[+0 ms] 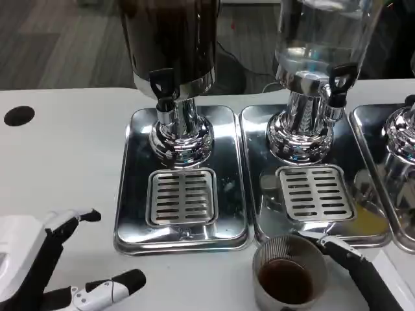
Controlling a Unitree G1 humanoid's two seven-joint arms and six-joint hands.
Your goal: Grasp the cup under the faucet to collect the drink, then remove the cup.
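A clear ribbed cup [289, 273] with dark drink in its bottom stands on the white table, just in front of the middle steel tray [259, 214]. My right hand [360, 269] is at the cup's right side, a finger lying against its rim; whether it grips the cup is hidden. The dark dispenser's black faucet [162, 84] hangs over the left tray's grate [181, 196], which holds nothing. My left hand [58, 265] hovers at the bottom left with fingers apart, holding nothing.
A clear dispenser [318, 39] with a black tap [340, 79] stands over the middle grate [316, 192]. A third steel tray [379, 162] and dispenser base sit at the right edge. A black hole [19, 115] marks the table's left side.
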